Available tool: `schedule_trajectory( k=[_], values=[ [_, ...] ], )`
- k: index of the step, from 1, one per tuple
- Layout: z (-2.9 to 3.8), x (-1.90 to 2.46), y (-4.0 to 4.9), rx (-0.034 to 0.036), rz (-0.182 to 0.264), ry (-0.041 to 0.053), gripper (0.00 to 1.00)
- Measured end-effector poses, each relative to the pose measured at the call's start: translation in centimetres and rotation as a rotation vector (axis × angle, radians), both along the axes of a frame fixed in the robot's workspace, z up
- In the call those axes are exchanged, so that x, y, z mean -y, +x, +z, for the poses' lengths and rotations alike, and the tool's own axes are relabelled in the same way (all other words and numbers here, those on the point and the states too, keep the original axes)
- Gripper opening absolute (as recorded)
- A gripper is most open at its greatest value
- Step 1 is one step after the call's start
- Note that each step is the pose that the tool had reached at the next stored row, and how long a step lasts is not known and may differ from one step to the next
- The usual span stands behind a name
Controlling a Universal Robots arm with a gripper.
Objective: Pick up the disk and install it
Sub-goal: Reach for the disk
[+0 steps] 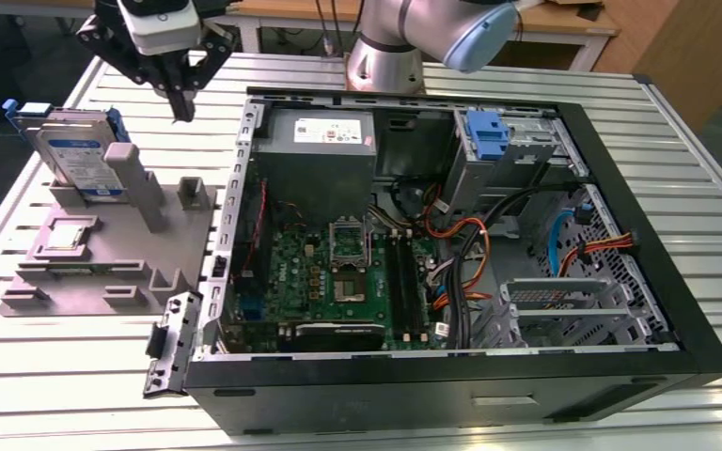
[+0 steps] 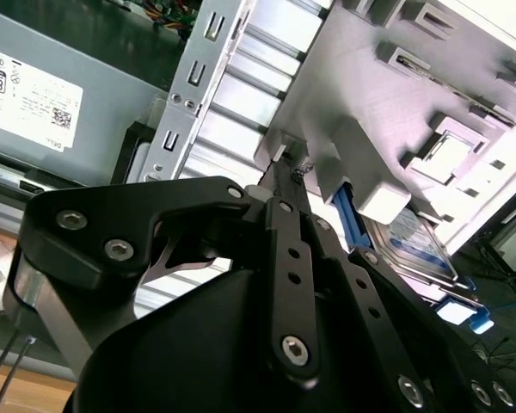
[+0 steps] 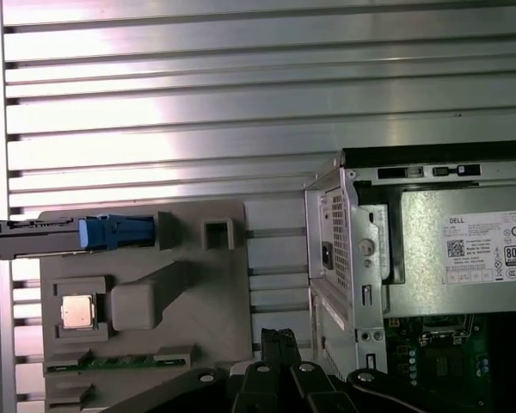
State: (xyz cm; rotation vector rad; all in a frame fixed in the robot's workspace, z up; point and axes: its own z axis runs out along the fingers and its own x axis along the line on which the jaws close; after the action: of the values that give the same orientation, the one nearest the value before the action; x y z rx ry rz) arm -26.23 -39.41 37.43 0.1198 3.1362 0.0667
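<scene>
A ribbed metal tabletop (image 1: 699, 160) carried everything. The open case (image 1: 462, 399) lay on its side toward the exterior view's right, with a grey power supply (image 1: 317, 141) in its far corner and a blue bracket (image 1: 489, 133) in a bay beside that. Just beside the case, toward the exterior view's left, a grey holder (image 1: 110, 258) rested on the tabletop. The disk (image 1: 76, 155) stood on edge in a slot at the holder's far end, label facing out, blue rails along its edges. The first wrist view showed the disk (image 3: 112, 232) edge-on, as a thin dark bar with a blue rail, while the second wrist view caught its labelled face (image 2: 413, 241) partly behind the holder. The gripper (image 1: 184, 115) hung above the tabletop between the disk and the case's corner, apart from both and holding nothing. Both wrist views showed its fingers (image 2: 285, 215) pressed together; the exterior view gave them as one dark tip. A small square chip (image 3: 76, 311) lay in a recess of the holder, plainest in the first wrist view
</scene>
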Motion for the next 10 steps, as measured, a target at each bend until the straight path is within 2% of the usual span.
schedule_trajectory(
  k=[10],
  values=[
    [-0.02,-0.11,-1.24,0.0001,0.000,0.0001,0.10]
  ],
)
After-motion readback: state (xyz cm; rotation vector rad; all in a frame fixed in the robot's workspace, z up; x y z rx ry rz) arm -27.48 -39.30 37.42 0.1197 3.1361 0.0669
